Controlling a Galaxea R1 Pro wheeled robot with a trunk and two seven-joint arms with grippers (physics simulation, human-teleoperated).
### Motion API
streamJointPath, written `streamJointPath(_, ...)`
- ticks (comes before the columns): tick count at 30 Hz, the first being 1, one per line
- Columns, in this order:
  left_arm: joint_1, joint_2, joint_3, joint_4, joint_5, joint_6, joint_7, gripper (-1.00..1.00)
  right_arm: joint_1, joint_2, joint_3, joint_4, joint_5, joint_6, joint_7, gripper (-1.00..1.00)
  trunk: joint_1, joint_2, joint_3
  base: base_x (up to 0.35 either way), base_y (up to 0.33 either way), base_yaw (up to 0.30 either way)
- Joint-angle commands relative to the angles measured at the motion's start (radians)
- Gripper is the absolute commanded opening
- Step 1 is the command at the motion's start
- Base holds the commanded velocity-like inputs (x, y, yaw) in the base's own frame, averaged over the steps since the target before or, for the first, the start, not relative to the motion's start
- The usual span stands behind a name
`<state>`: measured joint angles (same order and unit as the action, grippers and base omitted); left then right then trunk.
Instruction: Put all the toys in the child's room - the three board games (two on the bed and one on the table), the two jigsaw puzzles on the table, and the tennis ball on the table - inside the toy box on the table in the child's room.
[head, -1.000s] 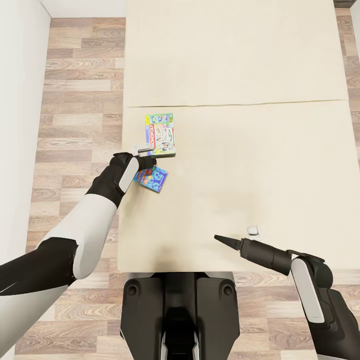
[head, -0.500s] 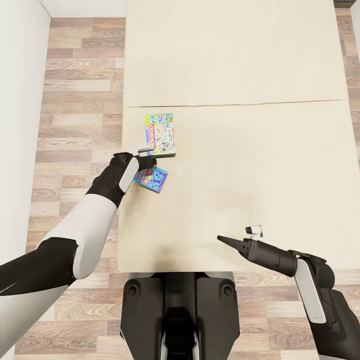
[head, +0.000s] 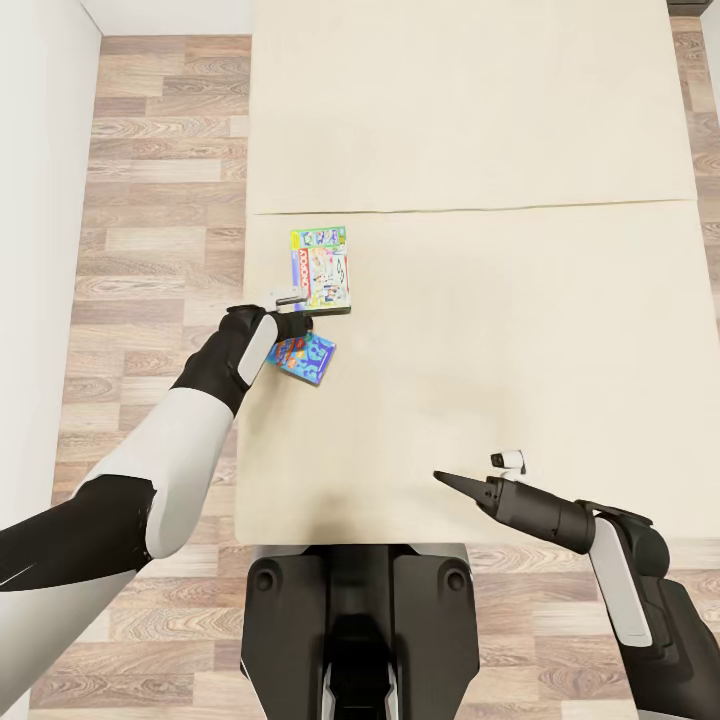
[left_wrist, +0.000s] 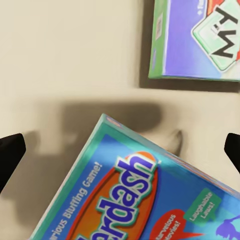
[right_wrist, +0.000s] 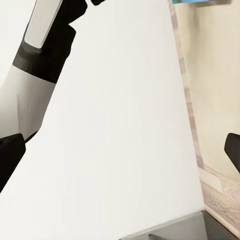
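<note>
Left tool (head: 298, 330) spread open over blue board game (head: 304, 358) on bed (head: 520, 330), just beside second game (head: 321, 268); right tool (head: 452, 484) state indeterminable; risk: angled box slipping from off-centre pinch.

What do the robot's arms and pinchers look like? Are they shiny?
Each arm has a black upper part, a smooth white forearm and a black wrist with a white panel along its side. The left gripper is black. The right gripper is dark too, and its fingers taper to a sharp point. The shells have a soft sheen. I see no loose cables or markings.
</note>
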<state>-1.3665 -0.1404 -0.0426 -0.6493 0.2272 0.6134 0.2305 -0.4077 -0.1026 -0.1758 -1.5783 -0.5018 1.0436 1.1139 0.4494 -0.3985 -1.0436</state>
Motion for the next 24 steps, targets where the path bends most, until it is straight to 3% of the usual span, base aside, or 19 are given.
streamJointPath(1,0.000,0.001,-0.004,-0.001,0.011,0.003,0.009,1.00,0.000,0.001,-0.001,0.000,0.002,0.004,0.004,1.00,0.001,-0.002,-0.001,0.000,0.000,0.000)
streamJointPath(24,0.000,0.002,-0.002,-0.001,0.010,0.003,0.007,1.00,0.000,0.005,0.002,0.000,0.003,0.004,0.004,1.00,0.001,-0.002,-0.001,-0.073,0.000,0.000)
